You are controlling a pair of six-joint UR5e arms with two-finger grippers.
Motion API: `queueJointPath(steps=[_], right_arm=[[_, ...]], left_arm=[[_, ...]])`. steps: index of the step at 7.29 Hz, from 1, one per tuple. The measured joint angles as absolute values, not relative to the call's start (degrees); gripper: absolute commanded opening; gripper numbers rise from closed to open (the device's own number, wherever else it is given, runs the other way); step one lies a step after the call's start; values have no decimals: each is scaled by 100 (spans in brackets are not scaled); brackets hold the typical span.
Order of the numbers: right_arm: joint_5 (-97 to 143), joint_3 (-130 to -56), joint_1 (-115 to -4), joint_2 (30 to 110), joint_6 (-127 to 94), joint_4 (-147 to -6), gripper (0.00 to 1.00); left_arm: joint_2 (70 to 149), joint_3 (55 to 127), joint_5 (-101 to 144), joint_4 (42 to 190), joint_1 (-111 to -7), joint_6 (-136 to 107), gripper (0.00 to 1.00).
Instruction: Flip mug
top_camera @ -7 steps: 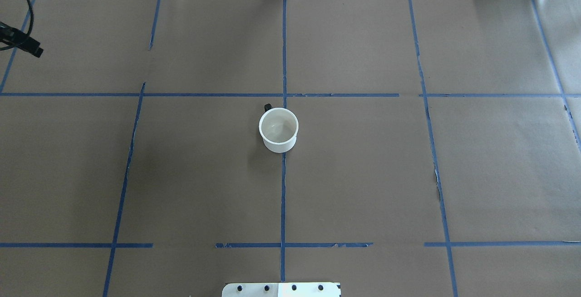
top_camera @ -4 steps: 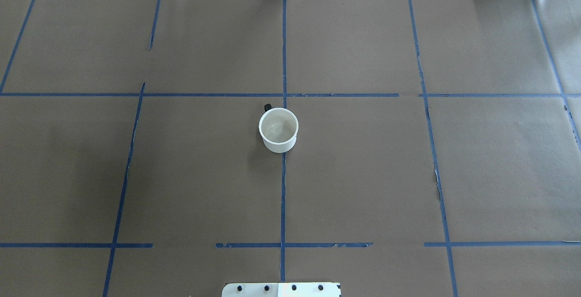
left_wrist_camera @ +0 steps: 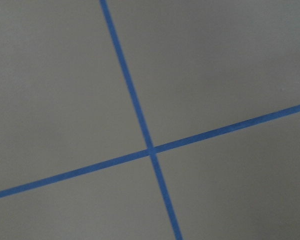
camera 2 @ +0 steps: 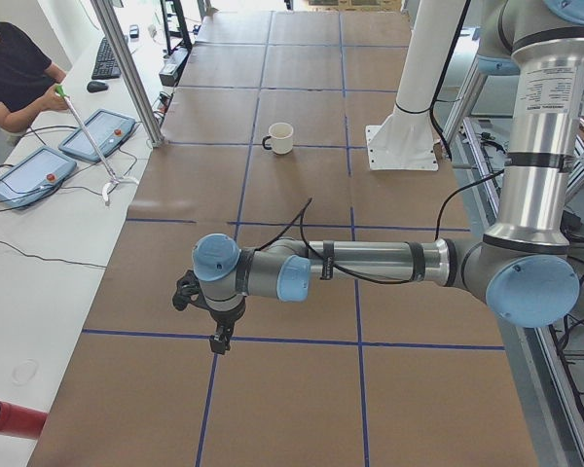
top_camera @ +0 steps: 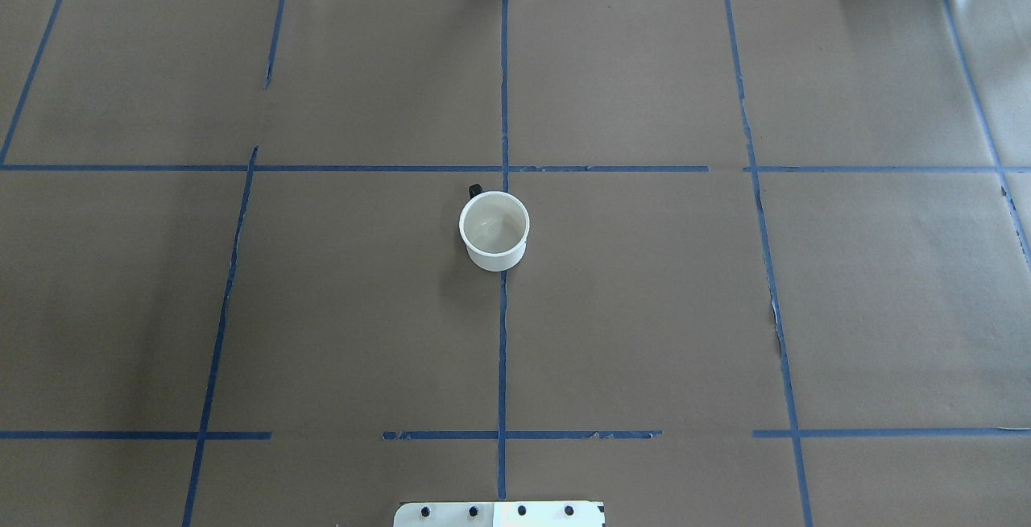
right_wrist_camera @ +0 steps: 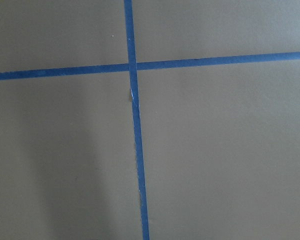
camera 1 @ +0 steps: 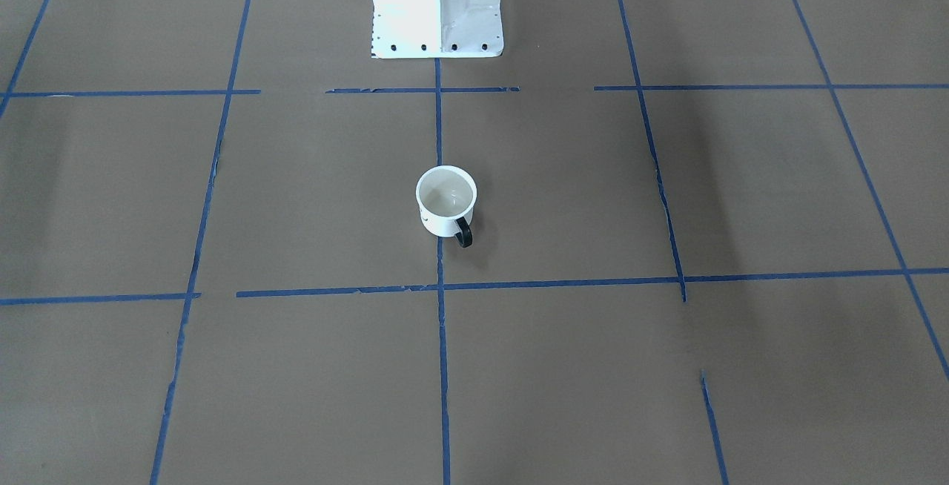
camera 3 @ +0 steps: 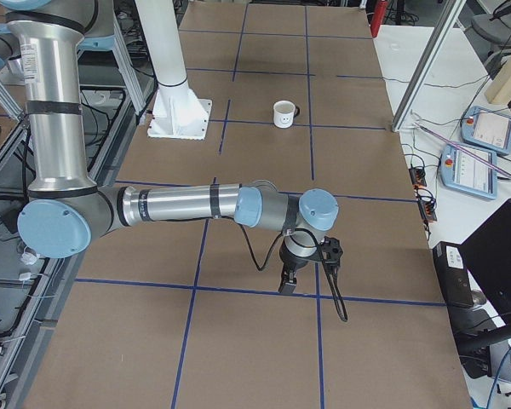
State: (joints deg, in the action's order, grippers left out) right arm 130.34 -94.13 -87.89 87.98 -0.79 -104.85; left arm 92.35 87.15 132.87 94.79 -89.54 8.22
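Observation:
The white mug (top_camera: pixel 494 230) stands upright, mouth up, at the table's middle on a blue tape line. Its black handle (camera 1: pixel 463 233) points away from the robot. It also shows in the front-facing view (camera 1: pixel 445 203), the left view (camera 2: pixel 280 137) and the right view (camera 3: pixel 283 113), where its smiley face is visible. My left gripper (camera 2: pixel 217 341) hangs over the table's left end, far from the mug. My right gripper (camera 3: pixel 286 288) hangs over the right end, also far away. I cannot tell whether either is open or shut. Both wrist views show only paper and tape.
Brown paper with a blue tape grid (top_camera: pixel 503 108) covers the table. The robot's white base (camera 1: pixel 437 3) stands at the near edge. An operator (camera 2: pixel 10 68) and teach pendants (camera 2: pixel 97 134) are beside the table's far side.
A dark part of the left arm at the overhead view's top left edge has moved out of that view. The mug has not moved.

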Motion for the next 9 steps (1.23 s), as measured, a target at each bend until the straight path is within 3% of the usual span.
queueJointPath(steps=[3,9], right_arm=[[13034,-9413,-8789,8798,-79,-10485,100],[13034,-9413,-8789,8798,-79,-10485,100]], left_arm=[[9048,9241,13289,8978,-8984,804,100],[8779,9386,13299,8924,-9217,789,100]])
